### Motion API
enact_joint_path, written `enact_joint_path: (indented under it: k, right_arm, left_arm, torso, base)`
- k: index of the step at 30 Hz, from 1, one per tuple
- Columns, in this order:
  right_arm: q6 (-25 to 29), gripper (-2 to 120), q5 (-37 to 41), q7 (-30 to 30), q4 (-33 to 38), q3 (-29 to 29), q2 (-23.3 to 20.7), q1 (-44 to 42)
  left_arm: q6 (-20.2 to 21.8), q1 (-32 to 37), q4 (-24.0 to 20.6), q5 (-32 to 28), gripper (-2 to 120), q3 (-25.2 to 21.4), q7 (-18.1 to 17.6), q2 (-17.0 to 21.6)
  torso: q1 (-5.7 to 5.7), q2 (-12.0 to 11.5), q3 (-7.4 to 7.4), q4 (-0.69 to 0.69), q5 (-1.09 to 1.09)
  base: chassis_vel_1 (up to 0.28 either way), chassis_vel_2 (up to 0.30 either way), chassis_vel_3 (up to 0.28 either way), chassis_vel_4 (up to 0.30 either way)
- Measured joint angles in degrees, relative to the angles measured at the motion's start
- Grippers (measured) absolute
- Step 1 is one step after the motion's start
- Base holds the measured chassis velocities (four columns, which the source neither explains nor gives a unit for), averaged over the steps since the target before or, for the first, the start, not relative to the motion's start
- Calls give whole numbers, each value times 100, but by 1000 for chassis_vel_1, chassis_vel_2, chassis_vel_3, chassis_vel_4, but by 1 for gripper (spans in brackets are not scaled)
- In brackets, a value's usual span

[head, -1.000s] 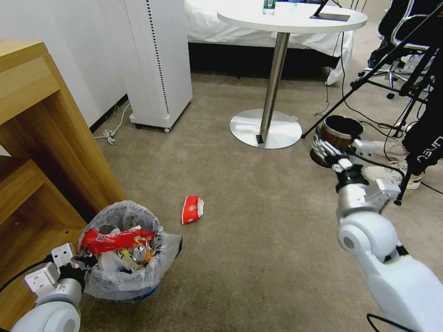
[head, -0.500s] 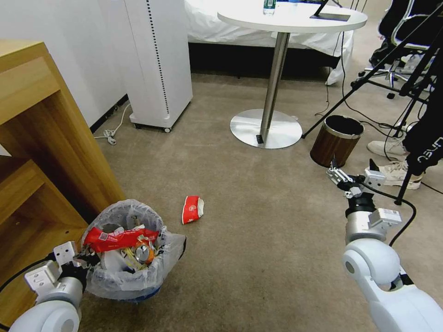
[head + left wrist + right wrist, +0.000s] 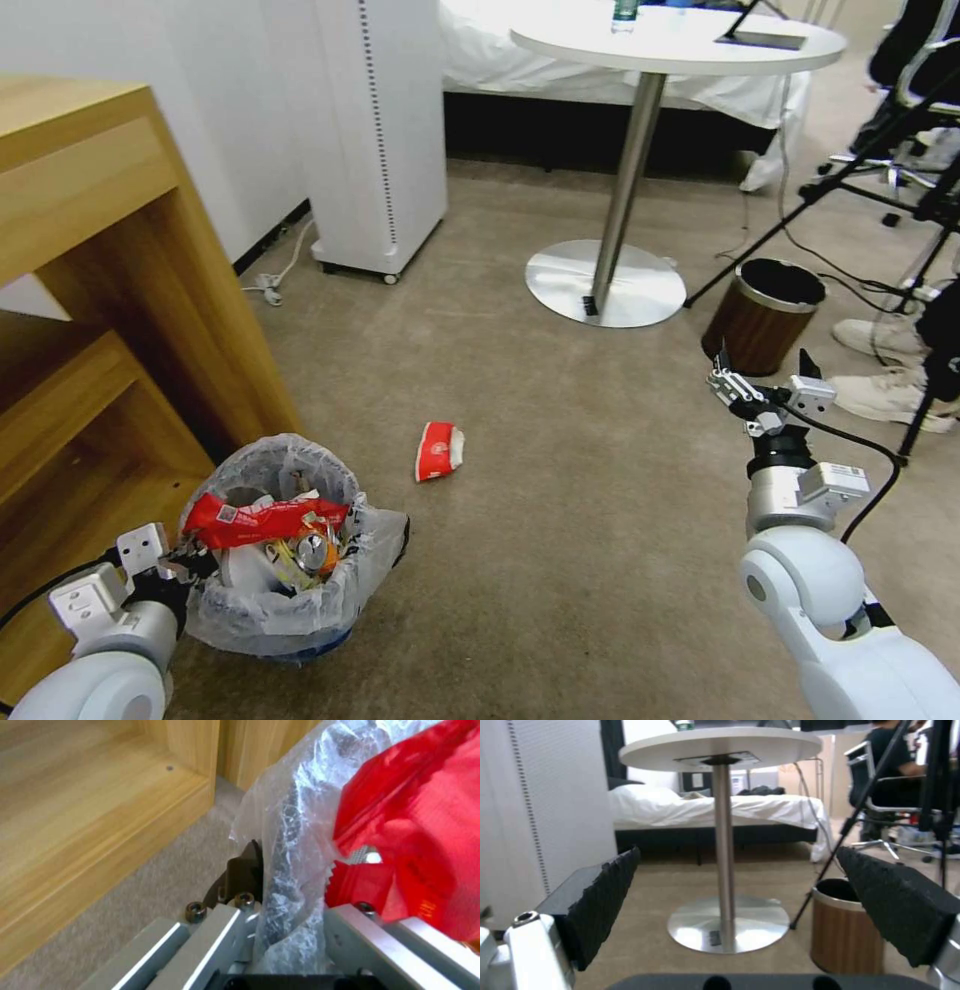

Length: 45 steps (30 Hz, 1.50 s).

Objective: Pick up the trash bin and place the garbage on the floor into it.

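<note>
Beige carpet floor [image 3: 560, 520], near to far. Left gripper [image 3: 178, 570], by wooden shelf unit [image 3: 120, 300]: jaws pinched on rim of trash bin [image 3: 285, 600], bag liner btwn fingers [image 3: 245, 870] per left wrist view. Bin holds red wrapper [image 3: 262, 518], crushed can [image 3: 312, 548] & other litter. Red-white paper cup [image 3: 439, 450] lies on floor just beyond bin, apart from it. Right gripper [image 3: 762, 372] held above floor, pads [image 3: 605, 896] spread wide, nothing btwn. Beyond: brown bin [image 3: 765, 315], round table [image 3: 660, 45] on steel pedestal, white tower unit [image 3: 385, 130].
</note>
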Motion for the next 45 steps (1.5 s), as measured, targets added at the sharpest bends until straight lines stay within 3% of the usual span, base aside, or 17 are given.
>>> enact_joint_path:
  k: [10,20,45]
  right_arm:
    - [179,100,26,-300,-146,-92,-10,104]
    - [286,100,-12,-384,-152,-22,40,4]
    - [269,100,-200,-436,-131,17,103,-220]
  left_arm:
    - [521,496,-515,-598,1,-77,-10,446]
    - [581,995,-716,-778,1,-30,-14,858]
    - [521,774,-527,-754,1,37,-7,835]
  torso:
    - [0,0,0,-3,0]
    - [0,0,0,-3,0]
    - [0,0,1,-3,0]
  base:
    - [0,0,0,0]
    - [0,0,0,0]
    - [-44,49,49,-41]
